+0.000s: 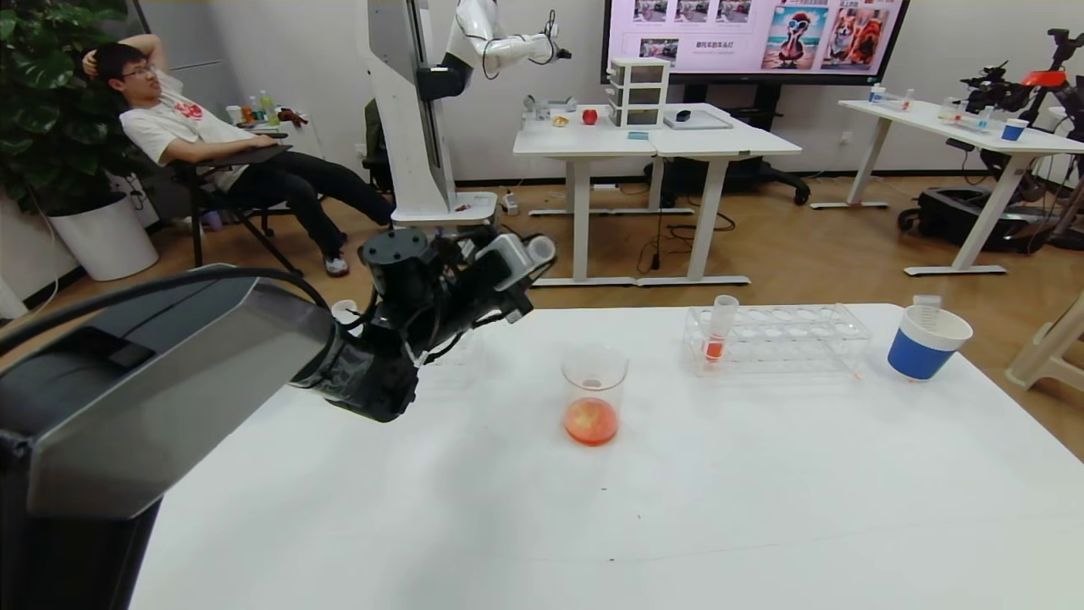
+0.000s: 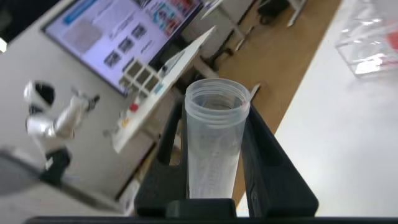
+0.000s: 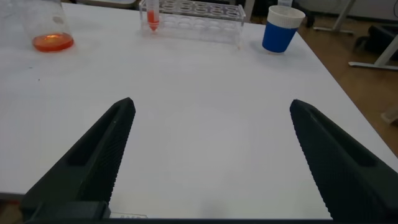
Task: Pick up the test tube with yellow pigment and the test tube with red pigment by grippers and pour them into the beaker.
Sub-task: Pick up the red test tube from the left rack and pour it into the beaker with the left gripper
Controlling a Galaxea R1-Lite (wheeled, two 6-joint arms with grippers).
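On beaker (image 1: 594, 391), faint unreadable markings

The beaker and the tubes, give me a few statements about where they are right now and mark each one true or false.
1. The beaker holds orange-red liquid. True.
2. The left tool grips a tube full of yellow liquid. False: the tube it grips looks empty.
3. A red-pigment tube stands upright in the rack. True.
4. The right tool holds the blue cup. False: its jaws are open and empty, and the blue cup sits on the table beside the rack.
5. The beaker stands inside the rack. False: it stands apart, on the table.
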